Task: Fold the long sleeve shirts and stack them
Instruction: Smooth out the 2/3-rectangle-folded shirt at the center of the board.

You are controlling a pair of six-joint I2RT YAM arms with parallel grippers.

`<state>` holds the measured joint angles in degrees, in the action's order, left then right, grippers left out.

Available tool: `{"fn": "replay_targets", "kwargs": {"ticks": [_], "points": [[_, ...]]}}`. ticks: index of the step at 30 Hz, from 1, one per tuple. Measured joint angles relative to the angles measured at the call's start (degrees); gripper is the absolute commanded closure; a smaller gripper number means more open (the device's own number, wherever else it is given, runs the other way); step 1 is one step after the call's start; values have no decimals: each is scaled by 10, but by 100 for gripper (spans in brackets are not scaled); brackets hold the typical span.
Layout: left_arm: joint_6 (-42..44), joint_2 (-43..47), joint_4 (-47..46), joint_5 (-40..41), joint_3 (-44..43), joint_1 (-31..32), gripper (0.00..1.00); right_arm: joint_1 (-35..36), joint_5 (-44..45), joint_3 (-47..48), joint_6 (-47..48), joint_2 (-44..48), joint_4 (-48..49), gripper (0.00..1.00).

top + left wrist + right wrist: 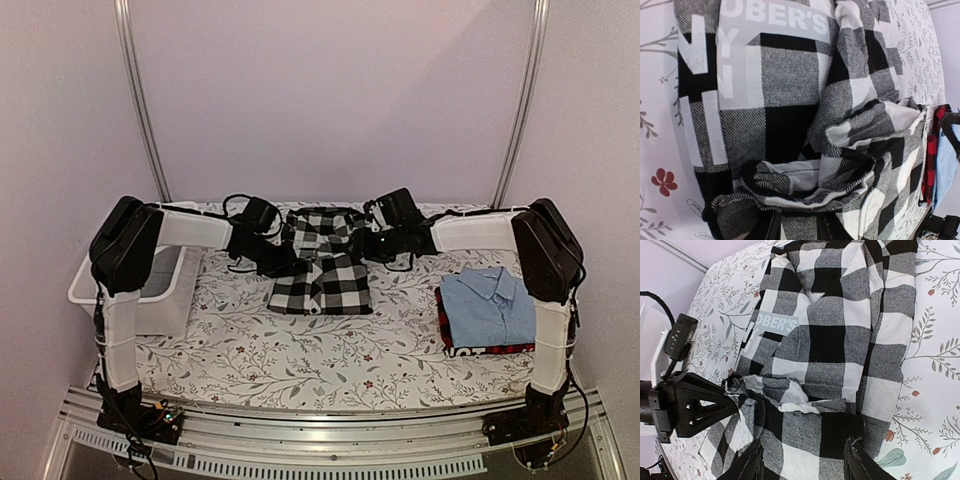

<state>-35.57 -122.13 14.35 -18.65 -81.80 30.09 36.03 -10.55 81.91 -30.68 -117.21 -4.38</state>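
Observation:
The black-and-white checked shirt [322, 265] lies partly folded at the table's far middle, its white lettering [775, 15] facing up. My left gripper [272, 256] is at the shirt's left edge, part open at a bunched fold of the cloth [801, 227]. My right gripper [378, 244] hovers over the shirt's right side. Its fingers [752, 462] are about half open above the fabric, holding nothing. The light blue collared shirt [488, 300] lies folded on top of the red-and-black shirt [490, 349] at the right.
A white plastic tub [150, 285] stands at the table's left edge beside the left arm. The flower-printed tablecloth [300, 350] covers the table. Black cables [240, 205] run along the arms.

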Motion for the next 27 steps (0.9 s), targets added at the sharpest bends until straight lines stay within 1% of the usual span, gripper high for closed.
{"fn": "replay_targets", "kwargs": {"ticks": [2,5,8,10,12,13,15,16,18,23,27], "points": [[0,3,0,-1,-1,0,75,0,6,0,7,-10,-5,47],[0,5,-3,-3,-5,2,74,-1,9,0,14,-31,-12,51],[0,5,-3,-5,-8,3,74,-1,9,3,17,-51,-19,58],[0,5,-2,-7,-13,3,73,-1,8,10,20,-64,-21,66],[0,2,-2,-6,-22,3,73,-1,8,12,22,-69,-21,78],[0,0,-2,-6,-26,3,73,-1,7,12,21,-70,-22,86],[0,-3,-1,-4,-32,3,73,-2,7,15,24,-70,-23,94],[0,-5,0,-3,-35,3,73,-2,8,18,23,-70,-23,97],[0,-8,2,-1,-35,3,73,-2,13,19,21,-67,-24,99],[0,-16,6,3,-36,2,73,0,54,18,17,-43,-54,99],[0,-27,10,3,-39,1,72,-1,85,18,16,-10,-63,94]]}}
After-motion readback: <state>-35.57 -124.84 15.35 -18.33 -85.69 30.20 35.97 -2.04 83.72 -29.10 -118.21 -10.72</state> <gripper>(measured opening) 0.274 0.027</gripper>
